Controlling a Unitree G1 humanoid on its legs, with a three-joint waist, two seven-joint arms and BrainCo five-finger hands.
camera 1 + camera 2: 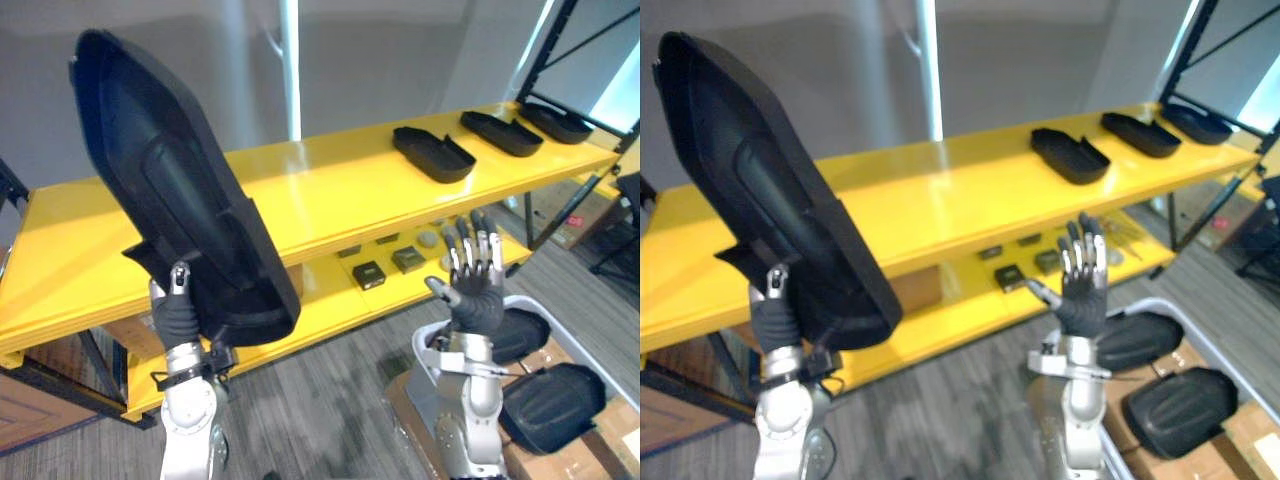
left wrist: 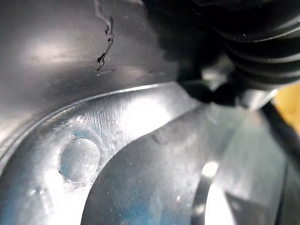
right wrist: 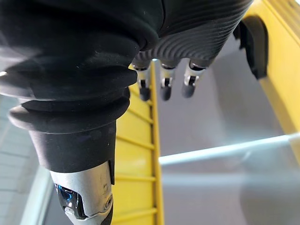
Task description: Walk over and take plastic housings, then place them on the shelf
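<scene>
Both eye views look down from the head at the yellow shelf (image 1: pixel 330 190), same scene, a small sideways shift between them. Left wrist view is jammed right up against the housing (image 2: pixel 70 56). Right wrist view looks along the right robot hand (image 3: pixel 201 33), toward the shelf edge

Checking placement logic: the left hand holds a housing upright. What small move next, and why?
Probably the left hand should tip the plastic housing flat and lower it onto the bare left stretch of the yellow shelf; three housings lie at its right end.
</scene>
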